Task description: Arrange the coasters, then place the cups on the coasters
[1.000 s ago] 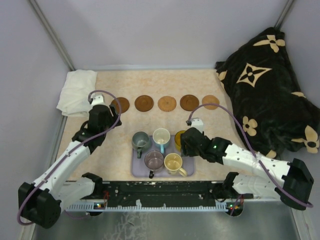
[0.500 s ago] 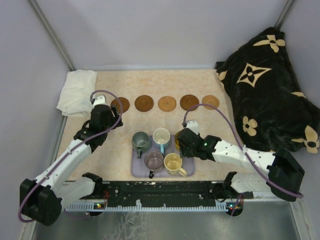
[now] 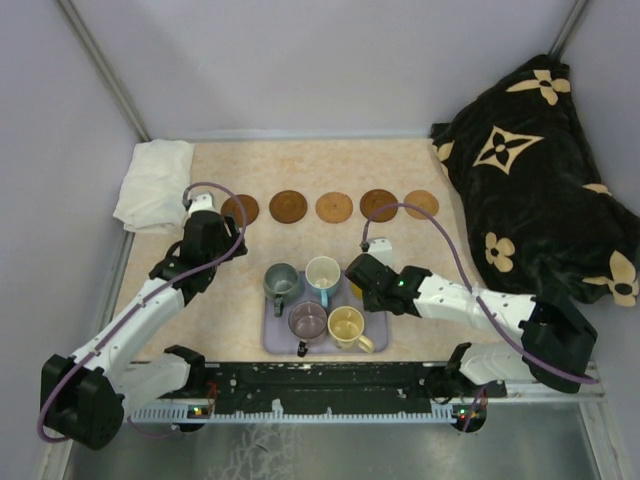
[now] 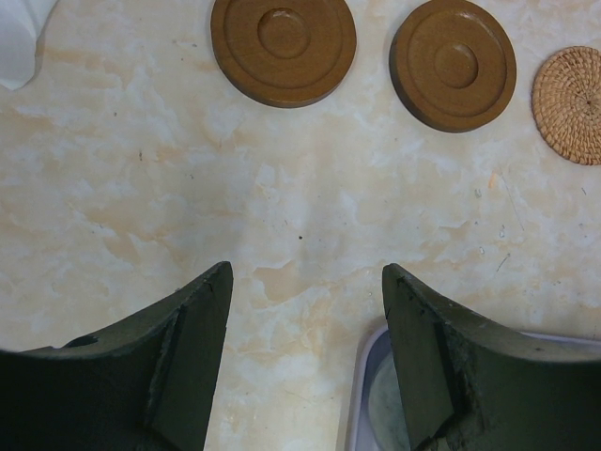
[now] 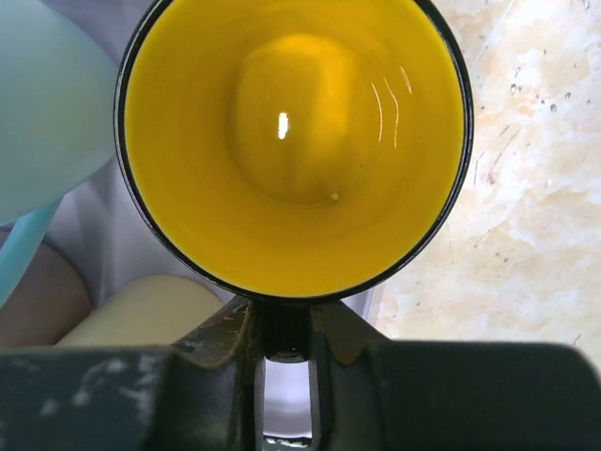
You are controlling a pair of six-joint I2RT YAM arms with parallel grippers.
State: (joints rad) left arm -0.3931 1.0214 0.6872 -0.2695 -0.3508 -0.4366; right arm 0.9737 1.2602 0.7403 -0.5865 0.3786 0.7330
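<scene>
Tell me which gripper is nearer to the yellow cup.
Right. The right gripper has its fingers pinched on the yellow cup's handle, on the tray. The left gripper hangs open over bare table left of the tray, near the two leftmost coasters.

**A:** How many items are lying in the far row?

**B:** Five coasters point(image 3: 334, 207) are lying there: three dark wooden coasters point(image 3: 240, 210) point(image 3: 288, 207) point(image 3: 379, 204) and two lighter tan coasters point(image 3: 334, 207) point(image 3: 421, 204). The left wrist view is showing one lighter disc as a woven coaster point(image 4: 566, 105).

**A:** How many cups are appearing?

**B:** Five are appearing, one of each colour: one grey-green cup point(image 3: 280, 281), one white-and-blue cup point(image 3: 323, 272), one purplish cup point(image 3: 308, 320), one cream cup point(image 3: 346, 326) and one yellow cup point(image 5: 296, 141).

**A:** What else is being counted?

**B:** One lavender tray point(image 3: 274, 336), one white cloth point(image 3: 152, 182), one black flowered blanket point(image 3: 530, 170), and two robot arms point(image 3: 140, 320) point(image 3: 470, 305) are showing.
</scene>
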